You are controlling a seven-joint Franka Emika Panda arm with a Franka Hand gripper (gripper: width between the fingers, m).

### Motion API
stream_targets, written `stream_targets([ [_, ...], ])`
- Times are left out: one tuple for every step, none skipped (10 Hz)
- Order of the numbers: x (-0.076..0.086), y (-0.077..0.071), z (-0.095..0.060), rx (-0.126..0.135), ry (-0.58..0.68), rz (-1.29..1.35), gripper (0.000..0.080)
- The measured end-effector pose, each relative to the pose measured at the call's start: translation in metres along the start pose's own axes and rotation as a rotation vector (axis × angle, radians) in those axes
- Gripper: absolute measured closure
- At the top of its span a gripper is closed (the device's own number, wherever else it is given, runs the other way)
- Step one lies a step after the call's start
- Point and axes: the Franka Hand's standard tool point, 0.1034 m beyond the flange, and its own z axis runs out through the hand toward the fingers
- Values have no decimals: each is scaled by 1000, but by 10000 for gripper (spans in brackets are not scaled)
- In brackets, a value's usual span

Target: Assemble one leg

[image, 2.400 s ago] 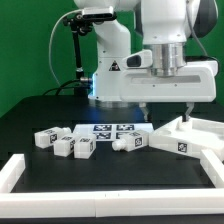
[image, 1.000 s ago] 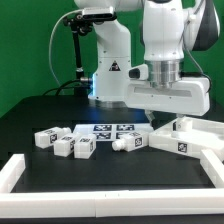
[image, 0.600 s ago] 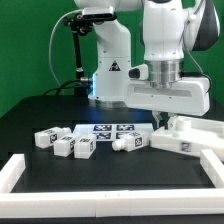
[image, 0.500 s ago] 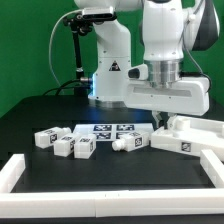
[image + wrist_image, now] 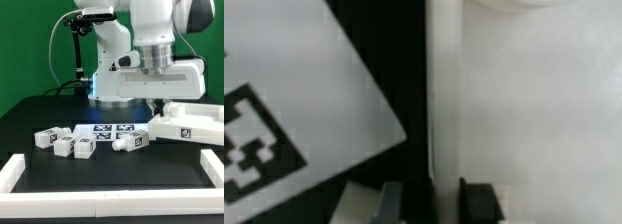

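The two-finger gripper is pinching the edge of a large flat white plastic panel, holding it over the black bench. The nearest small white chunky plastic leg is lying below it, toward the exterior view's left, its long axis running across that view.

Pincer, white panel — now pinched
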Motion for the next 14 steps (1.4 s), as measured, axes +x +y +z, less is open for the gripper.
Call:
stream_targets([
  [23, 3, -10, 20, 17, -39, 747],
  [44, 8, -11, 27, 24, -43, 747],
  [50, 5, -11, 28, 25, -44, 747],
  [45, 5, -9, 25, 19, -49, 747],
  [45, 6, -8, 23, 17, -48, 747],
  [45, 7, -8, 22, 17, -47, 747],
  [46, 7, -8, 22, 17, -47, 747],
  [59, 4, -9, 19, 7, -108, 747],
  [86, -3, -10, 28, 13, -143, 747],
  [106, -10, -11, 32, 39, -184, 747],
  [115, -9, -9, 23, 84, -288, 747],
  [113, -10, -8, 20, 84, -284, 747],
  [114, -9, -7, 20, 84, -282, 747],
  [114, -8, -7, 19, 83, -280, 747],
])
